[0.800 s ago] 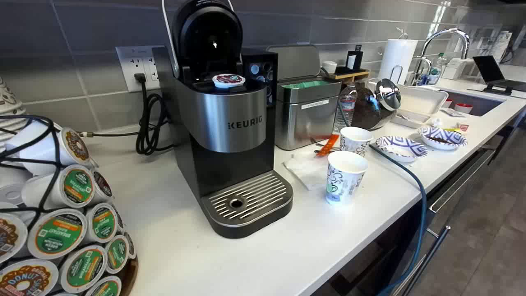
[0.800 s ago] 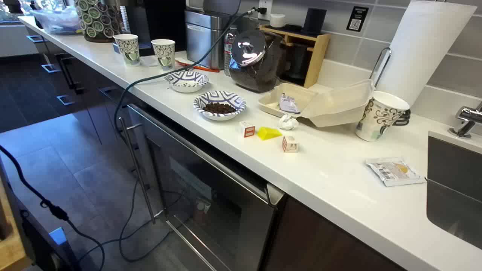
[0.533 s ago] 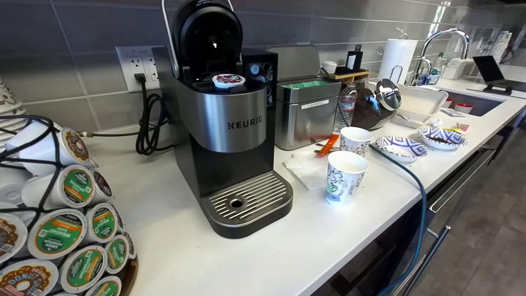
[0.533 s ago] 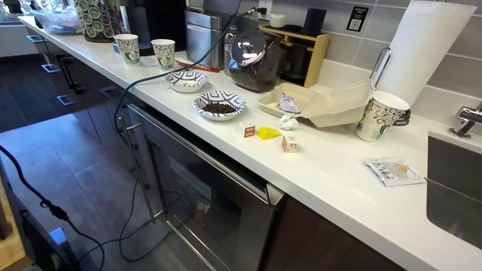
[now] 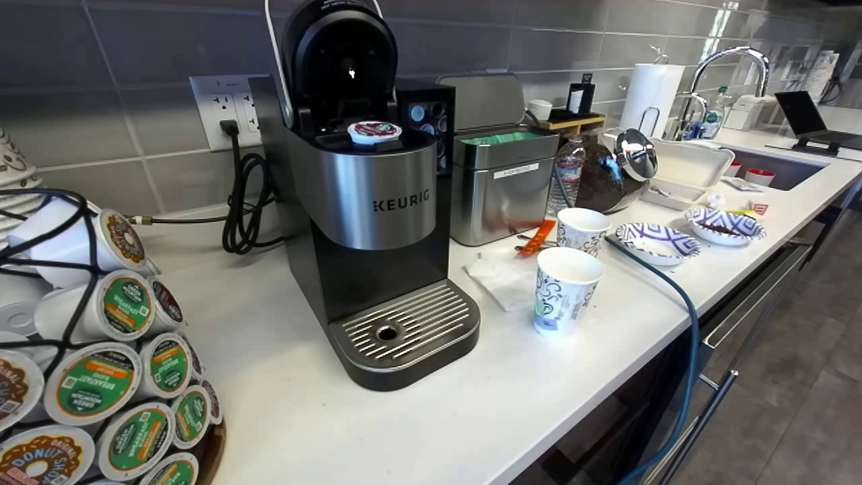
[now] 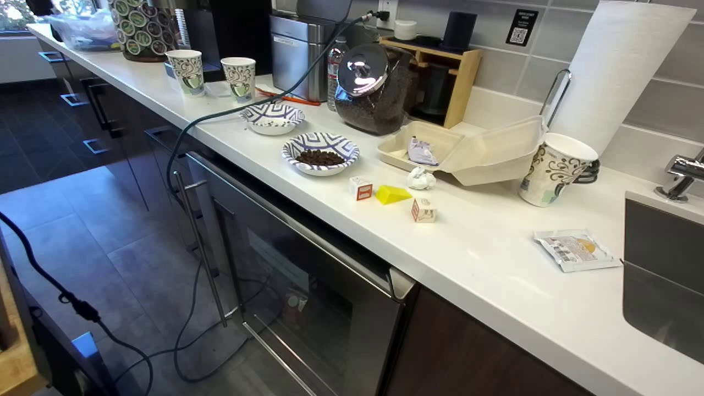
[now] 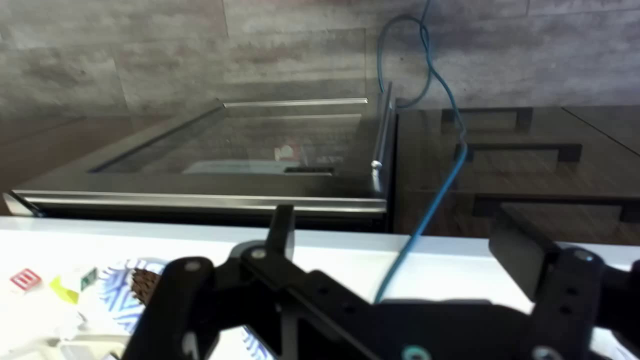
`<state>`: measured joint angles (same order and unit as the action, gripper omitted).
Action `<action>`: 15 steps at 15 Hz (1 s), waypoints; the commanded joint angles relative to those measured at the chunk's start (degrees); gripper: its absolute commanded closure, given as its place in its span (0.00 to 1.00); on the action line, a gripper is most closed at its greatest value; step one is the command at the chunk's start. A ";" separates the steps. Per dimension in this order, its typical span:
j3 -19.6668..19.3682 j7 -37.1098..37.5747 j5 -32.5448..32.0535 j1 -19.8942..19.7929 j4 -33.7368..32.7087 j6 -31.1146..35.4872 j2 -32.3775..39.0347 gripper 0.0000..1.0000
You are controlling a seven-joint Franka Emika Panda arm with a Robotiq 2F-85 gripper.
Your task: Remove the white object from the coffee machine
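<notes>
The white object looks like a small coffee pod (image 5: pixel 375 133) with a white rim and a dark red printed lid. It sits in the holder of the Keurig coffee machine (image 5: pixel 377 195), whose lid is raised. The machine is partly cut off at the top left of an exterior view (image 6: pixel 201 36), where the pod does not show. My gripper (image 7: pixel 392 227) shows only in the wrist view. Its fingers (image 7: pixel 282 230) stand wide apart with nothing between them. It points past the counter's front edge towards the floor. The pod is out of the wrist view.
A rack of pods (image 5: pixel 97 380) stands beside the machine. Two paper cups (image 5: pixel 567 289), a metal bin (image 5: pixel 502 188) and paper bowls (image 5: pixel 658 244) stand on its other side. A blue cable (image 7: pixel 442 187) runs over the counter edge, behind the gripper's gap. A fridge handle (image 7: pixel 382 135) sticks out.
The pod, the machine and the counter things have not moved. A dark shape at the top left edge of an exterior view has shifted a little to the right.
</notes>
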<state>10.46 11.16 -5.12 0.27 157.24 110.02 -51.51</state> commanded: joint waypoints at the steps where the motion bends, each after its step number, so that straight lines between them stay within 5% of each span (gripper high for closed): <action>1: 4.13 2.54 5.01 5.42 -4.19 12.15 11.67 0.00; 5: 8.09 -0.08 6.73 8.56 -13.49 19.69 24.55 0.00; 11: 8.04 0.00 8.49 12.03 -35.59 17.81 41.46 0.00; 12: 7.90 1.20 5.94 11.46 -27.98 20.27 35.27 0.00; 15: 7.78 1.10 6.63 12.19 -34.51 19.75 40.71 0.00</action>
<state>19.13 12.02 1.81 11.49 122.90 129.98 -10.90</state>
